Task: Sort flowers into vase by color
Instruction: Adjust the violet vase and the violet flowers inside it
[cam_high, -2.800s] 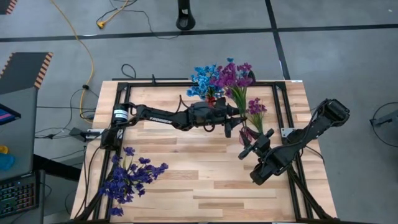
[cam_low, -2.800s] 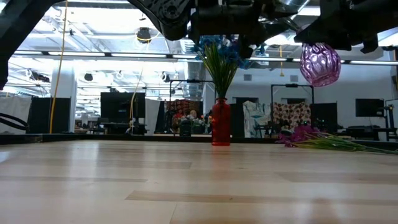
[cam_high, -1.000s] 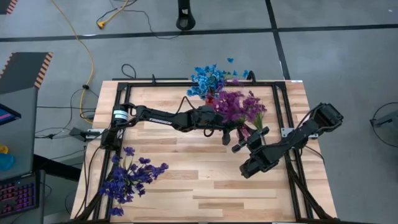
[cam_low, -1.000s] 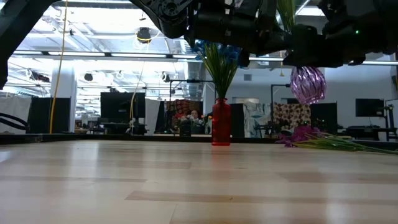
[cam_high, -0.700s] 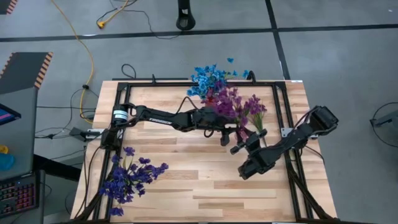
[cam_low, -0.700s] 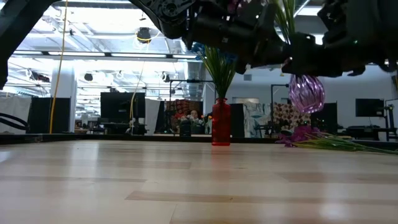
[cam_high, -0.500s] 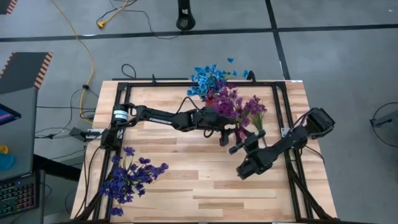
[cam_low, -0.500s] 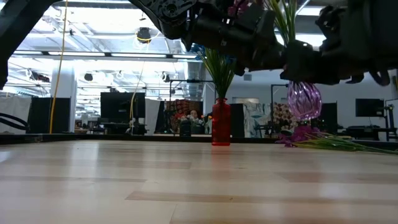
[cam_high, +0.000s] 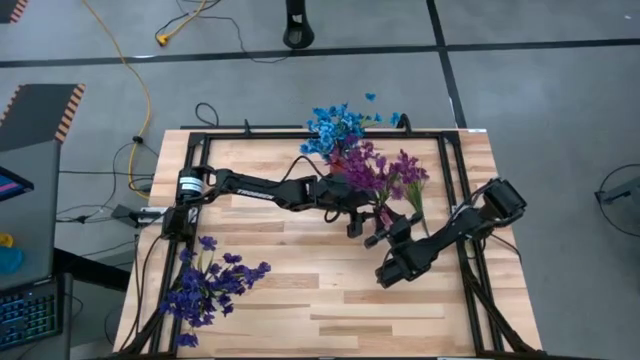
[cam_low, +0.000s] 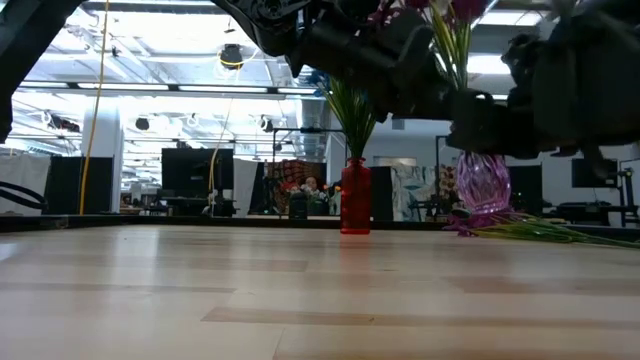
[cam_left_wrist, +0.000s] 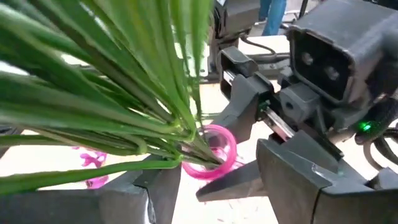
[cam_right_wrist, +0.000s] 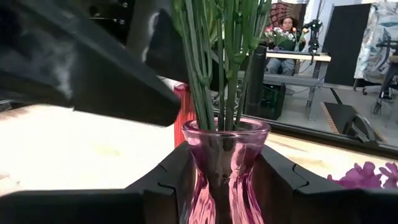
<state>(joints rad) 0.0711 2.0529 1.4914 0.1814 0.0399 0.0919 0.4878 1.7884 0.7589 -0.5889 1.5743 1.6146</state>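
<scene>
A pink glass vase (cam_right_wrist: 224, 174) stands upright between the fingers of my right gripper (cam_right_wrist: 224, 186), right of the table's middle (cam_high: 390, 228). A bunch of magenta flowers (cam_high: 380, 170) sticks into its mouth (cam_left_wrist: 214, 152) by the green stems (cam_left_wrist: 124, 93). My left gripper (cam_left_wrist: 214, 186) is open beside the vase, the stems passing between its fingers. A red vase (cam_low: 355, 195) with blue flowers (cam_high: 335, 128) stands at the far edge. Indigo flowers (cam_high: 212, 285) lie at the near left. My right gripper pinches the pink vase's neck and shoulder (cam_right_wrist: 199, 186) between its two fingers, one on each side. The fingers come at it level. The vase is upright with its base (cam_low: 484, 208) low over the table; whether it touches the wood I cannot tell.
More magenta flowers (cam_low: 520, 228) lie on the table right of the pink vase. A black frame (cam_high: 200, 135) runs along the table's far and side edges. Bare wood (cam_high: 300, 300) lies in the near middle.
My right gripper has gone down with the pink vase, which stays upright and has sunk from well above the table to just over it. The magenta bunch has gone down with the vase.
</scene>
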